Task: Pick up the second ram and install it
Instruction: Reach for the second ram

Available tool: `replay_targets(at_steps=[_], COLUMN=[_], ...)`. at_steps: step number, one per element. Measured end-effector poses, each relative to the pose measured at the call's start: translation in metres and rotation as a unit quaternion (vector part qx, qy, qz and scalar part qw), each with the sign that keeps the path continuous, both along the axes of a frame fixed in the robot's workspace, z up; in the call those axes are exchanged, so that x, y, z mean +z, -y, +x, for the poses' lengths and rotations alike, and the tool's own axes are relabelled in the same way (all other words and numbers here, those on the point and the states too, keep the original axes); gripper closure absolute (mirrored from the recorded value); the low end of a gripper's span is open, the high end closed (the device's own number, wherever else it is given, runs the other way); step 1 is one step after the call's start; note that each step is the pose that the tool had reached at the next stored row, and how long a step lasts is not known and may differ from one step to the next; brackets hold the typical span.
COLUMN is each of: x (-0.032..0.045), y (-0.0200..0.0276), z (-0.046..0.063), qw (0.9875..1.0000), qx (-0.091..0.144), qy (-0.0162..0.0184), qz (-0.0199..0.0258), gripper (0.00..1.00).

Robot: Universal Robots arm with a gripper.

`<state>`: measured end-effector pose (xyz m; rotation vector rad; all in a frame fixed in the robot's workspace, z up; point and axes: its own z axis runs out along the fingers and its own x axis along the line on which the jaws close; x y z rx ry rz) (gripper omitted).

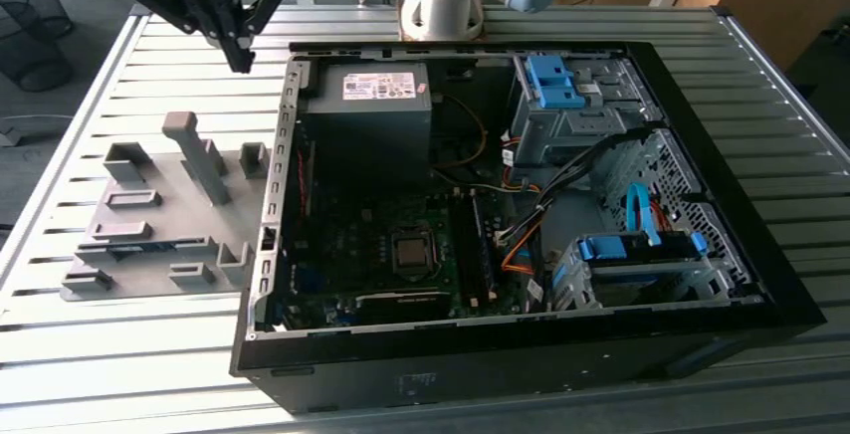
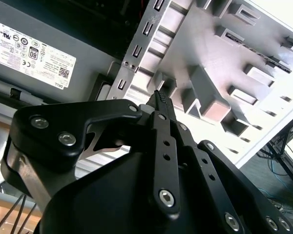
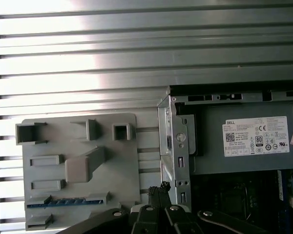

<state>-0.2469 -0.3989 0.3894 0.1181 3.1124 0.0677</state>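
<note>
The black hand hangs clenched (holding nothing), well apart from the slim green-blue ram in the grey plastic fixture.

I see a slatted metal table carrying everything, its ribs running across the exterior view from left to right. Toward the exterior view's left a grey fixture plate with raised blocks lies flat on it, and just beside that the open black computer case rests on its side. The arm's pale base stands at the far edge, behind the case.
</note>
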Motion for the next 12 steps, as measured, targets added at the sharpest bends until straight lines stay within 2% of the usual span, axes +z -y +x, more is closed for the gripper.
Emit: replay_targets(at_steps=[12], x=[-0.0003], y=[0.0], z=[-0.02], qw=[1.0], qx=[0.0], qy=[0.0], qz=[0.0], gripper=[0.9])
